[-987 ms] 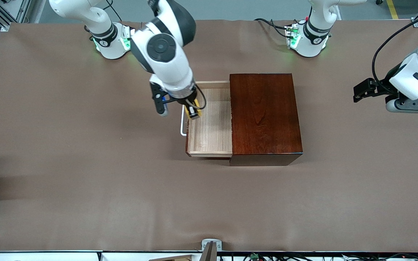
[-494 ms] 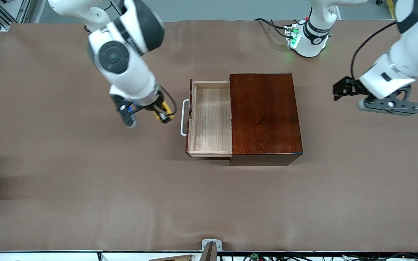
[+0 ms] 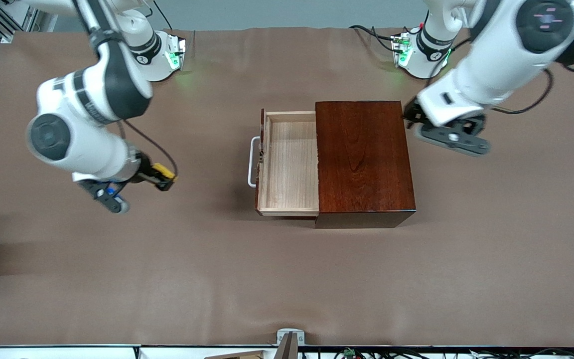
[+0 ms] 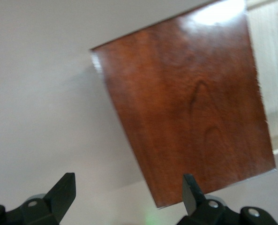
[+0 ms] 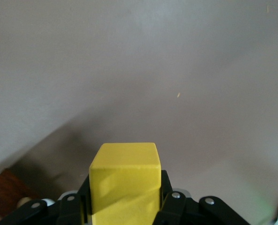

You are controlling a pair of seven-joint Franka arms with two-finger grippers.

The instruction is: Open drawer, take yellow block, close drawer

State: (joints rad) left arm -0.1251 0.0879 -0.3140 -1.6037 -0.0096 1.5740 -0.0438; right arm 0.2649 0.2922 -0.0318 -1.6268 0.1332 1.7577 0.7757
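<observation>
The drawer (image 3: 289,164) stands pulled out of the dark reddish-brown wooden box (image 3: 361,159), its pale-wood tray bare inside and its white loop handle (image 3: 252,162) facing the right arm's end of the table. My right gripper (image 3: 160,179) is shut on the yellow block (image 3: 163,172) and hangs over bare table on the handle side, well clear of the drawer. In the right wrist view the yellow block (image 5: 124,164) sits clamped in the right gripper (image 5: 124,199). My left gripper (image 3: 451,138) is open over the table beside the box; the left wrist view shows the left gripper (image 4: 128,187) holding nothing, over the box (image 4: 190,98).
Brown table covering (image 3: 287,279) stretches all around the box. The two arm bases (image 3: 155,55) (image 3: 421,55) stand at the table's far edge. A small metal bracket (image 3: 289,336) sits at the near edge.
My right gripper has carried the yellow block out of the drawer and away toward the right arm's end of the table. My left gripper has swung in toward the box.
</observation>
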